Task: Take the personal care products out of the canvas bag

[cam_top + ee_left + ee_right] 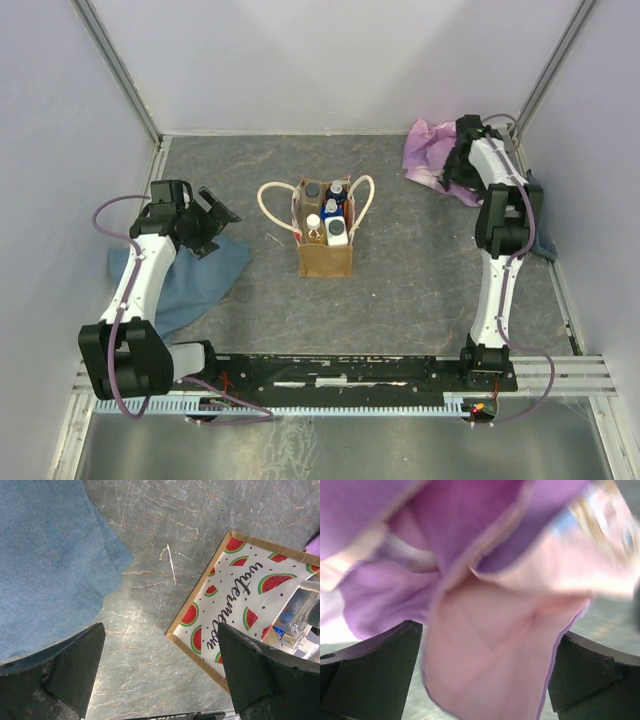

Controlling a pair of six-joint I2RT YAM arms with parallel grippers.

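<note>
The tan canvas bag [325, 258] with a watermelon print stands upright and holds small bottles [330, 215]. Well left of the bag is the left pincer [160, 630], spread. The right pincer [487, 630], also spread, is at a purple cloth [470, 545].

My left arm [140, 272] rises from its base, leans forward and bends at the wrist. That turns my left gripper [160, 650] inward toward my right side and tilts it downward. Its two fingers [70, 670] are spread wide and grasp nothing. My right arm [497, 270] stretches almost straight out, far forward. My right gripper [487, 635] points down at its end, jaws wide apart.
</note>
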